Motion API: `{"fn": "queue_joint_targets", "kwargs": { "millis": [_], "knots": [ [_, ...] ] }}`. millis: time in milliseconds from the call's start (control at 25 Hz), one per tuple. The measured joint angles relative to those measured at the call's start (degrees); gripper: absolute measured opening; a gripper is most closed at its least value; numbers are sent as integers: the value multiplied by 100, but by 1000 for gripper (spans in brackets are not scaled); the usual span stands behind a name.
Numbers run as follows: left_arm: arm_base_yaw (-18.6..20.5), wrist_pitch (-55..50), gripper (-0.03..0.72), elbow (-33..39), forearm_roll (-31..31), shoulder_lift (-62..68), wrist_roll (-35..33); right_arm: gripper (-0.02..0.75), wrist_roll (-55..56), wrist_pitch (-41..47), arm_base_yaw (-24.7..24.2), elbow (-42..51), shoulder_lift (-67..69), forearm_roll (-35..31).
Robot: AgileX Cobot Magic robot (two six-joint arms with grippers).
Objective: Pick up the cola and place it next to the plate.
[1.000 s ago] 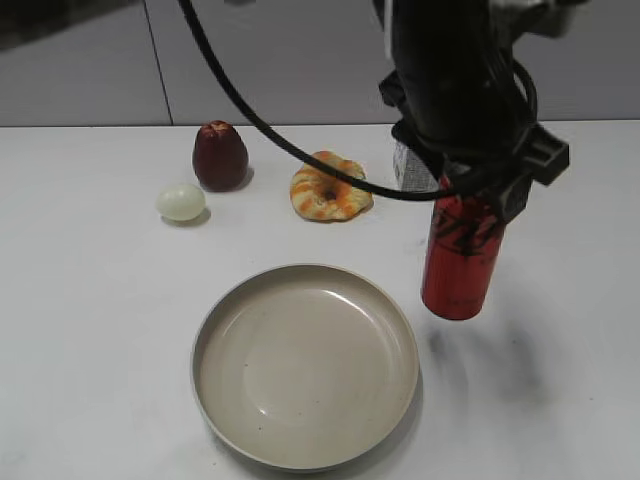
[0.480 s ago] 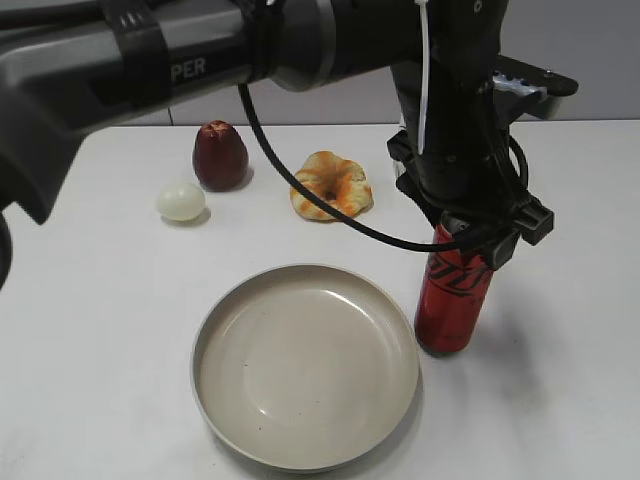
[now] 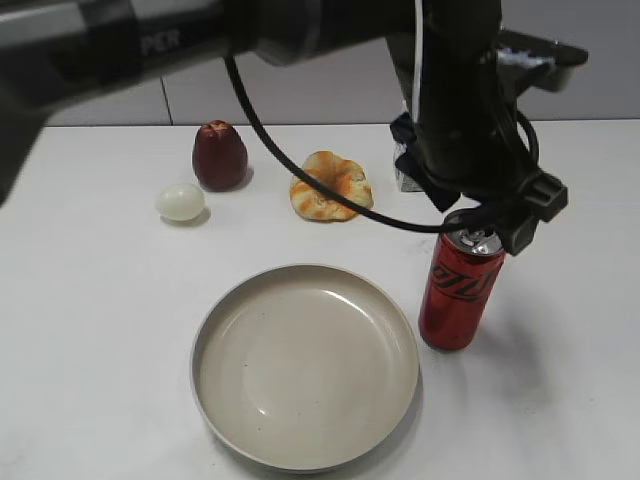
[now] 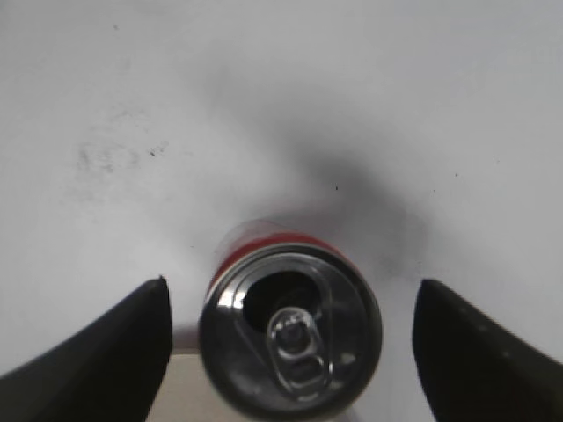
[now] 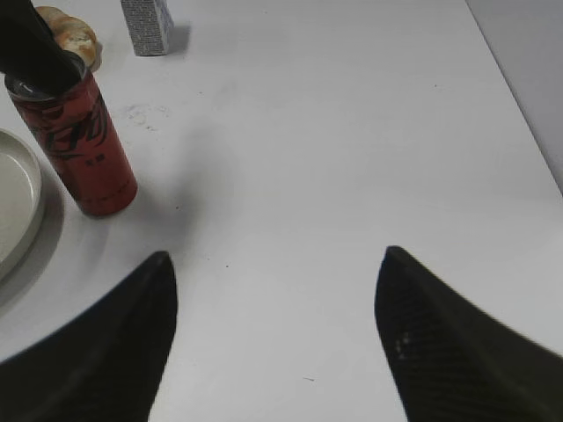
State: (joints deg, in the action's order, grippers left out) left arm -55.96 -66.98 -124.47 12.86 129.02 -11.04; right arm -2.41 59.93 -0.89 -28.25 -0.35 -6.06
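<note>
The cola point(image 3: 460, 295) stands upright on the white table, just right of the plate point(image 3: 230, 300), close to its rim. My left gripper point(image 3: 487, 222) reaches across and hovers just above the can's silver top, open. In the left wrist view the can top point(image 4: 290, 338) sits between the spread fingers point(image 4: 106, 352), clear of both, and the gripper point(image 4: 292, 283) holds nothing. My right gripper point(image 5: 274, 255) is open and empty over bare table. Its view shows the cola point(image 5: 88, 149) and the plate's rim point(image 5: 18, 202) at the far left.
A dark red pear-shaped fruit point(image 3: 219, 155), a pale egg-like object point(image 3: 180, 201) and an orange pastry point(image 3: 330, 185) lie behind the plate. A small grey box point(image 5: 147, 25) stands behind the can. The table's right edge point(image 5: 519, 114) is near.
The cola was lowered from the air onto the table beside the plate. My left gripper let go of it, opened and rose slightly above its top.
</note>
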Motion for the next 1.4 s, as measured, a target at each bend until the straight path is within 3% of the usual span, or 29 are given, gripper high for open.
{"fn": "queue_joint_targets", "kwargs": {
  "millis": [240, 360, 520, 720, 960, 1160, 1400],
  "knots": [
    [487, -205, 657, 0, -716, -1282, 0, 536, 0, 0, 0, 0, 0, 0],
    [1106, -228, 651, 77, -899, -2014, 115, 536, 0, 0, 0, 0, 0, 0],
    [2207, -240, 623, 608, -952, -2948, 382, 536, 0, 0, 0, 0, 0, 0],
    [3508, -254, 589, 2402, -959, -4244, 441, 536, 0, 0, 0, 0, 0, 0],
    [4570, -282, 587, 5231, -926, -6161, 455, 536, 0, 0, 0, 0, 0, 0],
    [4921, -127, 585, 7093, -893, -8039, 455, 536, 0, 0, 0, 0, 0, 0],
    [4941, 418, 580, 8455, -874, -10281, 455, 536, 0, 0, 0, 0, 0, 0]
  ]
}}
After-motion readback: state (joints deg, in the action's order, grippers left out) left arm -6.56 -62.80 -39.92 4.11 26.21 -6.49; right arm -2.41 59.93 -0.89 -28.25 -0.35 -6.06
